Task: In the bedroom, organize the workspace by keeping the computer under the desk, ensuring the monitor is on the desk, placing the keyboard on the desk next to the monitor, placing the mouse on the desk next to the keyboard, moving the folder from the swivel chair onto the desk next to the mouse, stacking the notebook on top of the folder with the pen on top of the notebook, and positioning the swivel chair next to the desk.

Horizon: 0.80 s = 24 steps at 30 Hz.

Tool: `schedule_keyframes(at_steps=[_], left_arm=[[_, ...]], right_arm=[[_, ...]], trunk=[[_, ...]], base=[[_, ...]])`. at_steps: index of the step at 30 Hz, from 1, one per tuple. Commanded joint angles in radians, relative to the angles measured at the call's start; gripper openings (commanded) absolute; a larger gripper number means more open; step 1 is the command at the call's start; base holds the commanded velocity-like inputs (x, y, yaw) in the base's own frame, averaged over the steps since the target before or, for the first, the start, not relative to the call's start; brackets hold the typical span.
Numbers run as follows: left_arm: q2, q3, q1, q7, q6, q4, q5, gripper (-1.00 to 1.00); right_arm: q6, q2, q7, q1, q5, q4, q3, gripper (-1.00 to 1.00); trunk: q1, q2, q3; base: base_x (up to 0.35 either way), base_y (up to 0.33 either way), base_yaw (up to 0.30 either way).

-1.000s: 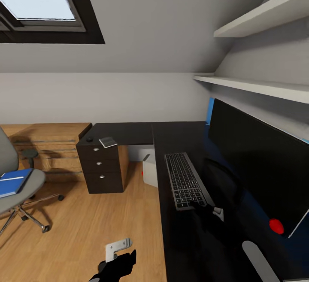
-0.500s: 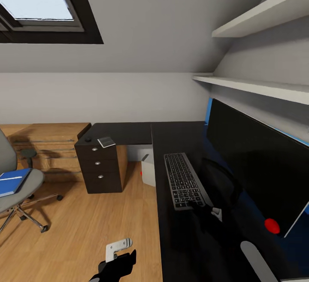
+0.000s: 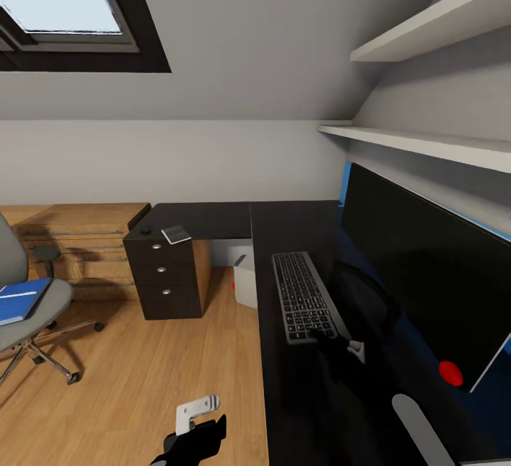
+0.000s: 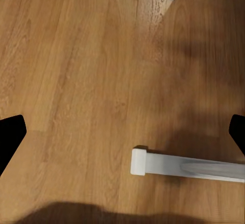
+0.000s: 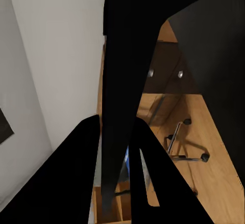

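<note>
The grey keyboard (image 3: 304,294) is held lengthwise above the dark desk (image 3: 284,221), beside the wide black monitor (image 3: 433,267). My right gripper (image 3: 338,344) is at the keyboard's near right corner and is shut on its edge. In the right wrist view that gripper (image 5: 116,132) has a dark slab, the keyboard (image 5: 125,55), between its fingers. My left gripper (image 3: 193,437) hangs low over the wood floor, and the left wrist view shows it open (image 4: 122,132) and empty. The blue folder (image 3: 20,300) rests on the swivel chair (image 3: 32,313). A small black mouse (image 3: 146,230) and the notebook (image 3: 176,234) sit on the desk's drawer end. The white computer (image 3: 246,280) stands under the desk.
A drawer unit (image 3: 169,274) holds up the desk's left end, with a wooden dresser (image 3: 78,239) behind it. Wall shelves (image 3: 426,143) hang above the monitor. A red dot (image 3: 451,374) shows at the monitor's lower corner. A white bar (image 4: 184,165) crosses the floor under my left gripper.
The whole view shifted slightly a second ago, so the camera moved. The keyboard and my right gripper have barely moved. The left gripper holds its place.
</note>
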Motion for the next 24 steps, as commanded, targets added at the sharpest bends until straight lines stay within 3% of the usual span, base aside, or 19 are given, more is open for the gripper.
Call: schedule_keyframes(at_steps=[1,9,24], left_arm=[[0.0,0.0,0.0,0.007,0.002,-0.002,0.008,1.0],[0.017,-0.002,-0.001,0.007,0.002,-0.004,0.008,1.0],[0.021,-0.002,-0.001,0.007,0.002,-0.004,0.008,1.0]], right_arm=[[0.002,0.002,0.004,-0.002,-0.002,0.006,0.001,-1.0],[0.013,-0.005,-0.007,0.043,-0.02,-0.04,0.002,-1.0],[0.013,-0.019,-0.008,0.045,-0.028,-0.071,0.005,-1.0]], trunk=[[0.0,-0.001,-0.001],[0.0,-0.001,-0.001],[0.0,-0.001,-0.001]], base=[[0.0,0.0,0.0],[0.0,0.0,0.0],[0.0,0.0,0.0]])
